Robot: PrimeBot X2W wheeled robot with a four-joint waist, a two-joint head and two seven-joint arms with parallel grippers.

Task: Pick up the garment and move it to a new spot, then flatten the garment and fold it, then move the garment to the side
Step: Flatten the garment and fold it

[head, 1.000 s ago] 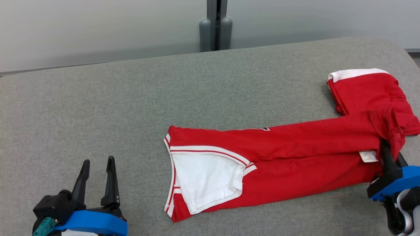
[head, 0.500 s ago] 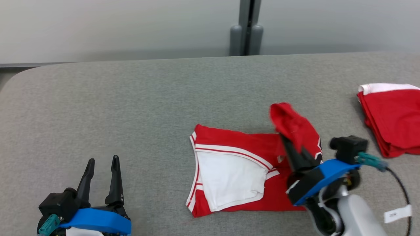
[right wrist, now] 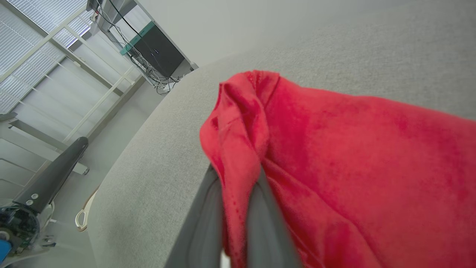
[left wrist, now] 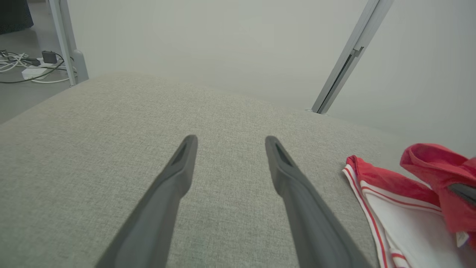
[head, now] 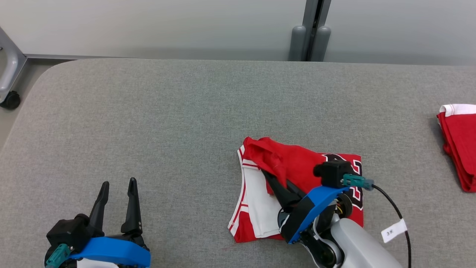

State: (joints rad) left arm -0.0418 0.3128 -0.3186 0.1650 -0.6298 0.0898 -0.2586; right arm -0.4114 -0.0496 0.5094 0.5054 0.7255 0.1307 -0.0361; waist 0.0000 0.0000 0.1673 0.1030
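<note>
A red garment [head: 297,163] with white trim lies on the grey table [head: 178,123], doubled over on itself. My right gripper [head: 268,175] is shut on its red edge and holds that edge over the white collar end at the garment's left. In the right wrist view the red cloth [right wrist: 334,156] is pinched between the fingers [right wrist: 260,219] and drapes over them. My left gripper [head: 117,184] stands open and empty at the lower left, well clear of the garment [left wrist: 401,197], with the same spread fingers [left wrist: 178,171] in the left wrist view.
A second folded red and white garment [head: 459,145] lies at the table's right edge. A grey post [head: 310,41] stands behind the table. A wheeled frame leg [head: 9,74] is off the table's far left corner.
My right gripper has carried the garment's right end leftward over the rest, folding it to about half its length. The camera has turned left. The left gripper moved a short way at the same height.
</note>
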